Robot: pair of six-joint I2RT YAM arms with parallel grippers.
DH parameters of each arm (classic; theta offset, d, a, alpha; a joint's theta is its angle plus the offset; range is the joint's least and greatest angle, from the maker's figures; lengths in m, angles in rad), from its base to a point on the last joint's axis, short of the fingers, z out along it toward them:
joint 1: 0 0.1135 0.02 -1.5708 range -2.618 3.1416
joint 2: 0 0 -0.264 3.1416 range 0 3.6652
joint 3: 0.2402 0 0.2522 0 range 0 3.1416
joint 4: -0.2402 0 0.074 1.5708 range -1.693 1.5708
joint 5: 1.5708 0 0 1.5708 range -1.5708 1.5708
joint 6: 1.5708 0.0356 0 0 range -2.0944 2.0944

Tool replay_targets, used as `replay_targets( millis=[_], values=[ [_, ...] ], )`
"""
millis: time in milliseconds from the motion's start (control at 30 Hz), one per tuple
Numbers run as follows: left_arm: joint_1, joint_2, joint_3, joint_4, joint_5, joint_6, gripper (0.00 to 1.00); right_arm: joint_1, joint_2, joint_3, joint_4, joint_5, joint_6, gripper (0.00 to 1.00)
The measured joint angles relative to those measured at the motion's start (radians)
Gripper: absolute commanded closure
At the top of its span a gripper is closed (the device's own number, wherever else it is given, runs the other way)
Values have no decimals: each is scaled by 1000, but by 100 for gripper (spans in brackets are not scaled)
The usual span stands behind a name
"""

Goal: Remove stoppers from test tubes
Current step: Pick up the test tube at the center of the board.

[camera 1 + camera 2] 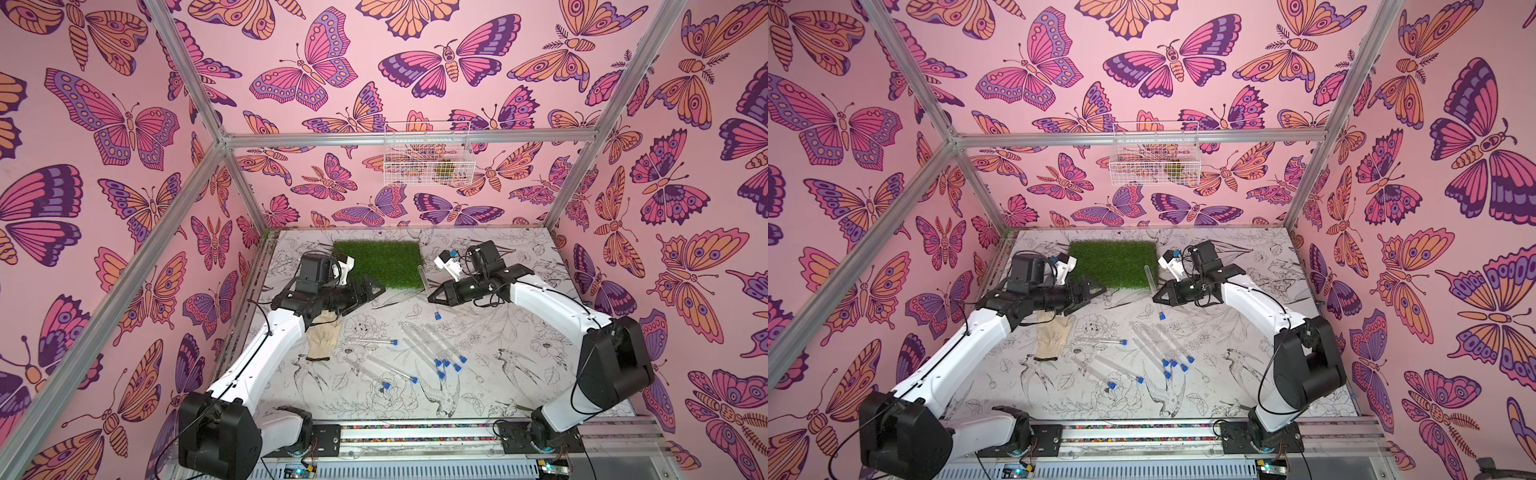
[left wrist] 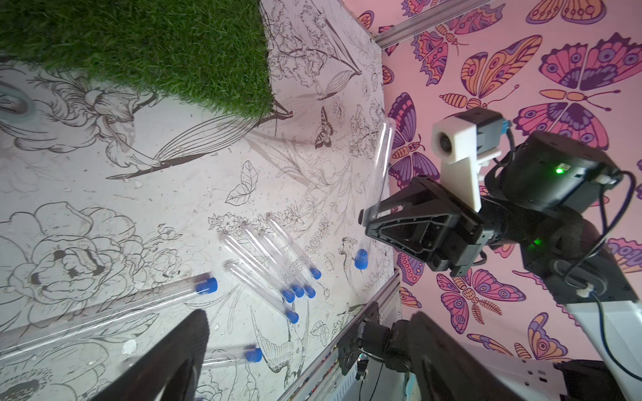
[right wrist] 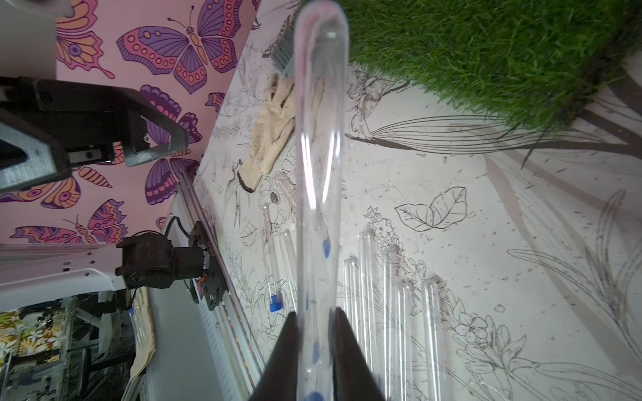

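Right fingers (image 3: 347,354) clenched on a clear test tube (image 3: 319,139), pinching it partway along (its lower end sticks out below my pads). My right gripper (image 1: 430,296) holds it close to upright, rounded end on top, just beside the near right corner of the grass mat (image 1: 380,259).

Its stopper (image 1: 437,316), bright blue, is still in the tube's lower end.

My left gripper (image 1: 376,291) hangs over the table at the mat's near left corner. It is released, jaws spread wide, gripping nothing.

Remaining tubes (image 1: 428,347) lie flat mid-table, each with a blue plug in one end. One tight bunch lies side by side with its stoppers (image 1: 446,364) clustered toward the near edge. Three more tubes lie scattered to its left, well apart from both grippers.

Beige glove (image 1: 326,336) lies on the table, partly under my left arm.
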Motion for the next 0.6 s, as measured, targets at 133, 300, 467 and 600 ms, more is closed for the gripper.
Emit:
replay_targets(
  millis=[133,300,467,600],
  values=[
    [-32,-21,-17,27,27,-29,10,10,-34,-5,-16,-43,-4,81],
    [-105,-26,-18,43,23,-42,10,55,-85,-21,-22,-79,-3,81],
    [-164,-23,-17,58,1,-52,11,111,-87,-21,-41,-96,-3,80],
    [-202,2,-13,79,-19,-60,15,151,-87,-21,-42,-97,1,80]
  ],
)
